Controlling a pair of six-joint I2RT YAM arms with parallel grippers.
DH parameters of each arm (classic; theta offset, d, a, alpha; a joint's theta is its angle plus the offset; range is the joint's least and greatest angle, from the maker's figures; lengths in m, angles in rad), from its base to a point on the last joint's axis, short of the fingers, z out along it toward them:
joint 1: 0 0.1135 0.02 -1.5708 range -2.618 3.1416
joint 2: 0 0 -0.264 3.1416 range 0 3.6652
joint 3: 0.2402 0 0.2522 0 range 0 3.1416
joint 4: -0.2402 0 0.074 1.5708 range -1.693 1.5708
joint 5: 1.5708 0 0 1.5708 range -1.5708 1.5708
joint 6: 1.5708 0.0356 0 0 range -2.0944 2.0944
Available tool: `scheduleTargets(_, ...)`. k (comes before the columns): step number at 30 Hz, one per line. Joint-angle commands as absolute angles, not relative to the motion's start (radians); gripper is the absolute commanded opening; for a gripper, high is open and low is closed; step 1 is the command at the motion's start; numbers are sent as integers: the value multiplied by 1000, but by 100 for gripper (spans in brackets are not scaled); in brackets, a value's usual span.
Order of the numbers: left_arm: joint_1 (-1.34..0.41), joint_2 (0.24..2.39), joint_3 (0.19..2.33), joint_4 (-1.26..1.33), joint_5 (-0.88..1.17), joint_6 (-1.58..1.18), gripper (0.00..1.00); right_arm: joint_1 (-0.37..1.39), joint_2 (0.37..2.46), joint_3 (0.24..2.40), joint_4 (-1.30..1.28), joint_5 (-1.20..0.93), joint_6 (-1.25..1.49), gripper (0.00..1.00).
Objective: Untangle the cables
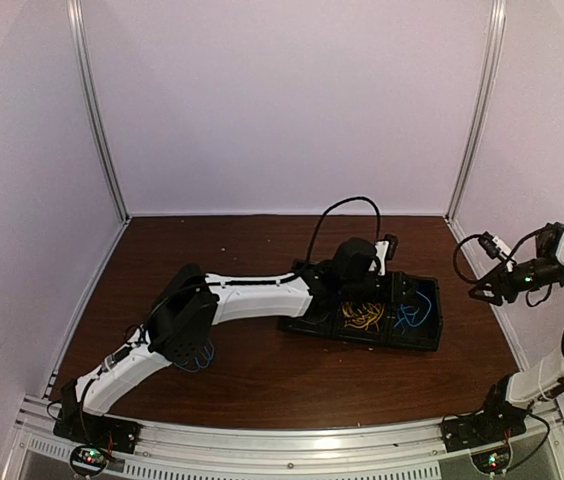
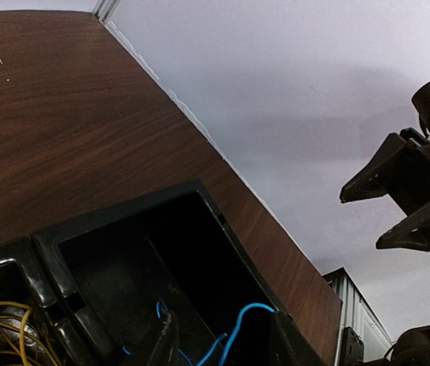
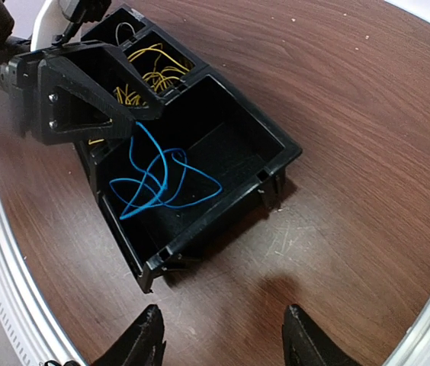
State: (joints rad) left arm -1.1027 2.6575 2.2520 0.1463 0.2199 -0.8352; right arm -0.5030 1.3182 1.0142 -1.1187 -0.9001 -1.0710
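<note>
The brown table was closed in by pale walls at the back and both sides, with a metal rail along the bottom edge. Bare wood was left open across the upper left and the lower centre of the top view.

A black tray was set right of centre, its long axis running left to right and dipping slightly toward the lower right. A strip of table was left between it and the right-hand wall.

The left gripper was held low over the tray. Its 2 fingers were seen apart at the bottom edge of its wrist view, with a strand between them; contact could not be told. The right gripper was raised near the right wall, wide open and empty.

The yellow cables were bundled in a middle compartment. A blue cable was spread in loose loops in the large end compartment, widest from lower left to right, with 1 strand rising toward the upper left. A second blue cable lay on the table under the left arm, at lower left.
</note>
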Motion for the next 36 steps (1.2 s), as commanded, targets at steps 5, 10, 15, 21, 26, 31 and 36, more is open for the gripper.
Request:
scheduleTargets(5, -1089, 2567, 2219, 164, 211, -756, 53, -416, 1329, 979, -1108, -972, -1031, 54)
scheduleTargets(10, -1075, 2460, 2154, 144, 205, -672, 58, -340, 1286, 945, -1029, -946, -960, 54)
scheduleTargets(15, -1069, 2259, 1969, 84, 143, -548, 59, -228, 1241, 934, -1004, -944, -932, 54)
scheduleTargets(21, -1068, 1927, 1545, -54, -54, -471, 58, -44, 1196, 929, -910, -901, -833, 55)
scheduleTargets(26, -1068, 1657, 1215, -214, -204, -524, 58, 83, 1209, 966, -1011, -853, -973, 55)
scheduleTargets(31, -1059, 1461, 985, -315, -308, -636, 59, 211, 1162, 862, -1092, -539, -1104, 56)
scheduleTargets(36, -1022, 1334, 818, -249, -322, -721, 61, 367, 1083, 771, -1091, -302, -1105, 55)
